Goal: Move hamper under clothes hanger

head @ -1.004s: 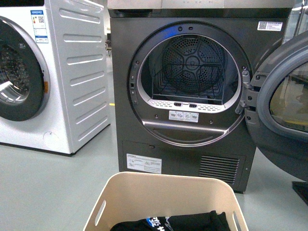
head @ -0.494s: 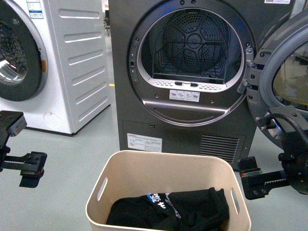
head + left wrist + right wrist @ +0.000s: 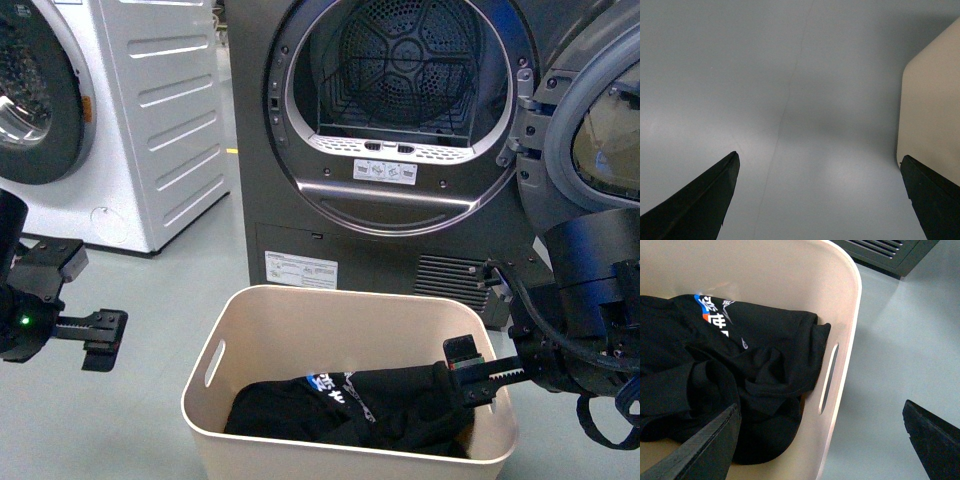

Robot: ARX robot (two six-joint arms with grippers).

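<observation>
Low down, the left gripper hangs over the bare floor just beside the left wall of the hamper. Its arm reaches in level, fingers spread wide with nothing between them. The right gripper straddles the opposite wall at the slot handle, fingers apart, one above the black garment inside, one outside. The hamper stands on the floor before the open dark grey dryer.

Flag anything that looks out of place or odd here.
The dark grey dryer's round door hangs wide open. The black printed garment lies crumpled, not folded, in the beige plastic hamper. Nothing looks spilled or damaged.
</observation>
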